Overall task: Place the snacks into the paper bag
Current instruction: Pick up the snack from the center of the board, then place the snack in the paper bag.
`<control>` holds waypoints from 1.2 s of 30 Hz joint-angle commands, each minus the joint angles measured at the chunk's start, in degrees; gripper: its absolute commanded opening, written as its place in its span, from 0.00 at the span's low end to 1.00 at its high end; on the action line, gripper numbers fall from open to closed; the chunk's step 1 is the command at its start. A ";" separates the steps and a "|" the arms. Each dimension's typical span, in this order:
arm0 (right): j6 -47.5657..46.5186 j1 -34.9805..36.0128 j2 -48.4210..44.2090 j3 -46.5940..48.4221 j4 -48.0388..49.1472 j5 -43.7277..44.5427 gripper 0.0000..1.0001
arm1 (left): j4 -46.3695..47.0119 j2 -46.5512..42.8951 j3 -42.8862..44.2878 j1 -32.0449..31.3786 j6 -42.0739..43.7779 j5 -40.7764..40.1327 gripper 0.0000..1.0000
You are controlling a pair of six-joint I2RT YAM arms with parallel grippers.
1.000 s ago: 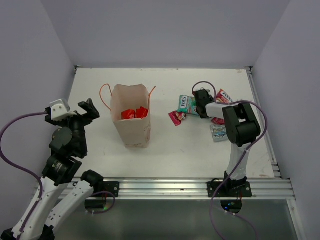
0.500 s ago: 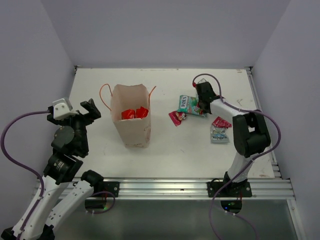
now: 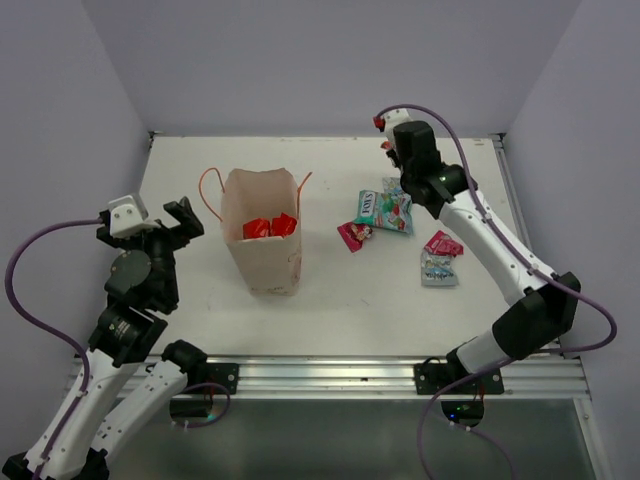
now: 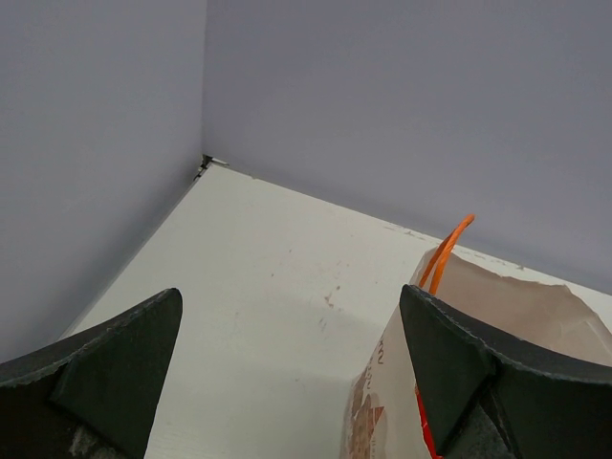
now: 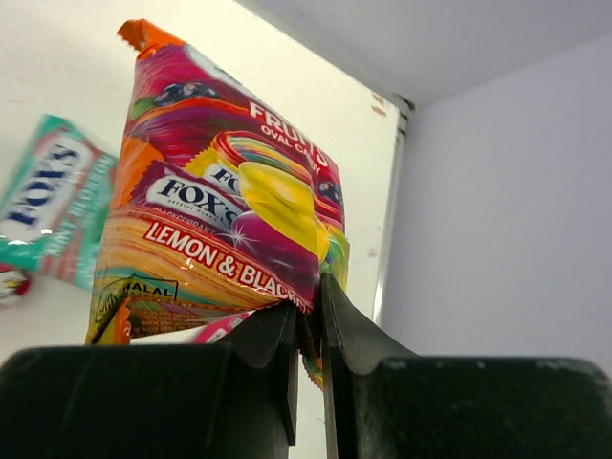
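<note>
The paper bag (image 3: pixel 262 245) stands open at mid-left with two red packets (image 3: pixel 270 226) inside. Its edge and orange handle (image 4: pixel 443 256) show in the left wrist view. My right gripper (image 3: pixel 392 152) is raised over the back right of the table, shut on a multicoloured FOX'S packet (image 5: pixel 225 201) held by its lower edge. On the table lie a teal-white FOX'S packet (image 3: pixel 370 208), a light blue-teal one (image 3: pixel 398 212), a magenta one (image 3: pixel 352 236), a pink-red one (image 3: pixel 442 243) and a light blue one (image 3: pixel 438 268). My left gripper (image 3: pixel 176 218) is open and empty, left of the bag.
Grey walls close in the table on the left, back and right. A metal rail (image 3: pixel 520 215) runs along the table's right edge. The right arm's elbow (image 3: pixel 535 315) hangs over the near right.
My right gripper has risen from the packet pile with the multicoloured packet and swung up toward the back. The arm has stretched out. The left arm has barely moved.
</note>
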 commanded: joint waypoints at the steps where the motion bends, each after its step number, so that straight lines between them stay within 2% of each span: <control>1: 2.65 2.72 -4.34 10.29 -8.49 -9.40 0.00 | 3.48 0.65 -0.10 0.09 0.96 0.31 1.00; 4: 6.52 3.51 -5.66 17.06 -12.02 -16.27 0.00 | 3.66 0.91 -0.18 0.09 1.13 0.39 1.00; 8: 10.30 4.92 -5.75 24.64 -14.58 -29.97 0.00 | 3.48 1.52 -0.10 0.09 1.31 1.01 1.00; 21: 17.95 9.75 0.05 43.27 -17.56 -50.29 0.00 | 3.66 2.05 -0.27 0.09 1.57 1.28 1.00; 30: 20.15 19.15 11.99 59.36 -26.78 -47.76 0.00 | 3.75 2.05 -0.45 0.17 1.48 0.92 1.00; 36: 23.74 21.18 15.34 58.23 -28.64 -44.24 0.00 | 3.83 1.96 -0.54 0.17 1.40 0.75 1.00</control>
